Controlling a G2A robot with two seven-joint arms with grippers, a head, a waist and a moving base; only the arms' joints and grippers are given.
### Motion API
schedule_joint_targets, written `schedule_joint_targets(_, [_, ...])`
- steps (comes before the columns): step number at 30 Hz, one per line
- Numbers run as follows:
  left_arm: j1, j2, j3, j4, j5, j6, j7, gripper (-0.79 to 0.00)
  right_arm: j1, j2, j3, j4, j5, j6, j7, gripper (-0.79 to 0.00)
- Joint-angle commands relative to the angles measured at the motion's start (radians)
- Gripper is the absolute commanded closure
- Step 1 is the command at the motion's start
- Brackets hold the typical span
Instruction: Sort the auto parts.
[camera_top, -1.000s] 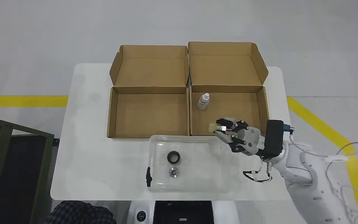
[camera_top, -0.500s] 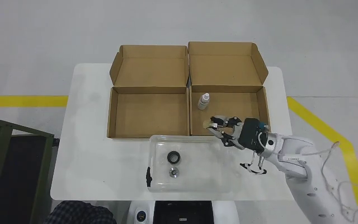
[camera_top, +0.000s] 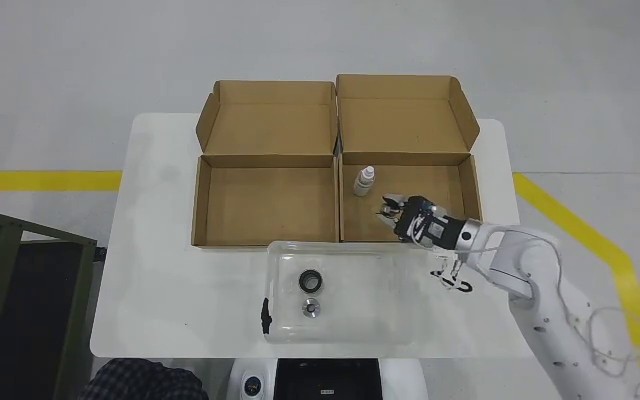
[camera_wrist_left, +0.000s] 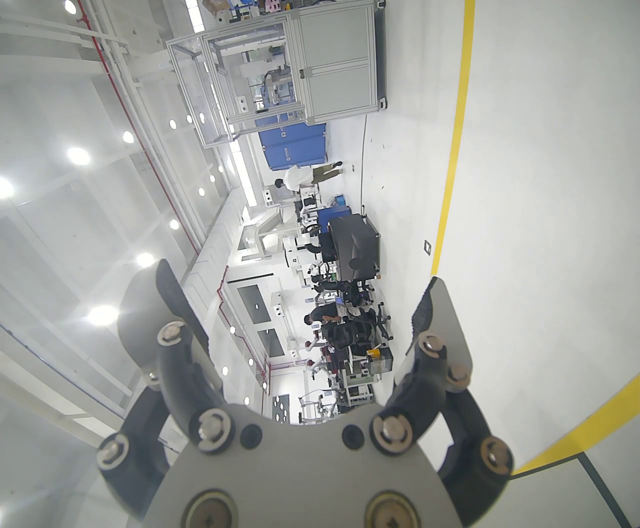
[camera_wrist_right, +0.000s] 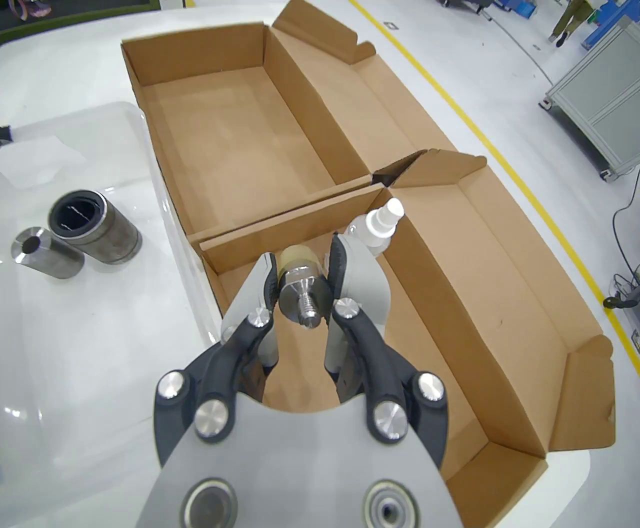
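Our right pincer (camera_wrist_right: 302, 272) is clamped on a capped threaded stud (camera_wrist_right: 299, 295), held over the right-hand cardboard box (camera_top: 440, 195) at centre right of the top view, just past its near wall. The stud's long axis runs back toward the wrist, cap toward the spray bottle (camera_top: 364, 180) just beyond. We judge the bare box floor beneath the stud offers release room. Our left pincer (camera_wrist_left: 300, 295), jaws apart, faces away from the tabletop (camera_top: 160, 250).

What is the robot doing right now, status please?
Right tool shut on threaded part, over the box. Left tool open, empty. Spray bottle close ahead in that box.
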Motion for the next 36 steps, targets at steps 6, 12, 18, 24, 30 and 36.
schedule_joint_targets(6, [0.0,0.0,0.0,0.0,0.0,0.0,0.0,-0.785,0.097,-0.012,-0.085,0.059,-0.033,0.017,0.113,0.0])
schedule_joint_targets(12, [0.0,0.0,0.0,0.0,0.0,0.0,0.0,-0.785,0.167,-0.027,-0.153,0.133,-0.063,0.045,0.145,0.0])
schedule_joint_targets(18, [0.0,0.0,0.0,0.0,0.0,0.0,0.0,-0.785,0.237,-0.041,-0.21,0.202,-0.06,0.042,0.221,0.0])
schedule_joint_targets(24, [0.0,0.0,0.0,0.0,0.0,0.0,0.0,-0.785,0.284,-0.053,-0.259,0.255,-0.05,0.037,0.292,0.0])
schedule_joint_targets(30, [0.0,0.0,0.0,0.0,0.0,0.0,0.0,-0.785,0.321,-0.065,-0.295,0.3,-0.046,0.048,0.319,-0.018])
schedule_joint_targets(36, [0.0,0.0,0.0,0.0,0.0,0.0,0.0,-0.785,0.344,-0.073,-0.315,0.334,-0.042,0.051,0.327,-0.157])
